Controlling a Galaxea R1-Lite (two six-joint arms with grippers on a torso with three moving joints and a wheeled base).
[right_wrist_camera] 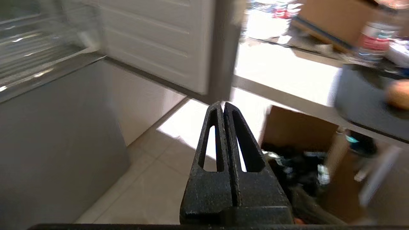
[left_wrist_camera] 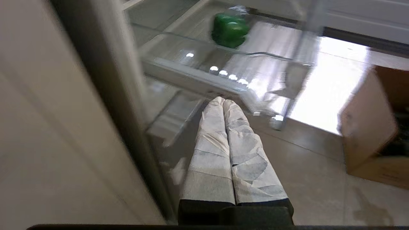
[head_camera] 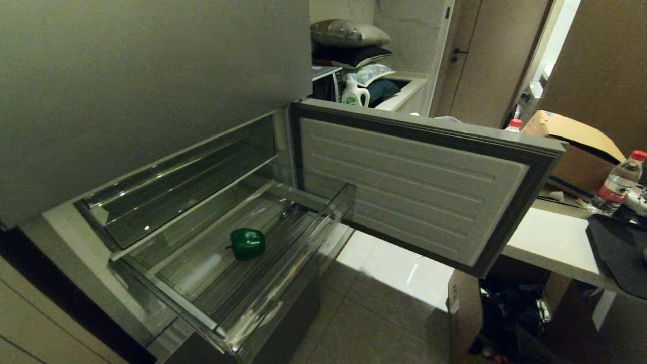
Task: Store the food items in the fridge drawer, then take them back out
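A: Since both claws hang low outside the head view, start with them. Left claw (left_wrist_camera: 223,103): taped fingers pressed together, holding nothing, just short of the fridge drawer's front lip. Right claw (right_wrist_camera: 223,107): black fingers closed tight, empty, over the floor tiles.

B: And the task's things?

A: Bell pepper (head_camera: 247,243) lies in the fridge drawer (head_camera: 283,283), centre-left of the head frame, on the ribbed bottom, clear of the walls. My guess is light, firm, hollow; the glossy skin looks slippery. I'd take it across the lobed body, not the stem, with moderate squeeze. The drawer is clear plastic, probably stiff, and stands pulled out.

B: The potato?

A: Not in the drawer. An orange-tan blur (right_wrist_camera: 397,94) sits at the right edge of the right wrist frame, on a dark mat on the surface; possibly the potato, too smeared to confirm. If so, denser, matte, easier to grip.

B: Anything else unclear?

A: The drawer's transparent walls are hard to trace against reflections. The open fridge door (head_camera: 414,182) hides what's behind it. A water bottle (head_camera: 619,182) stands far right.
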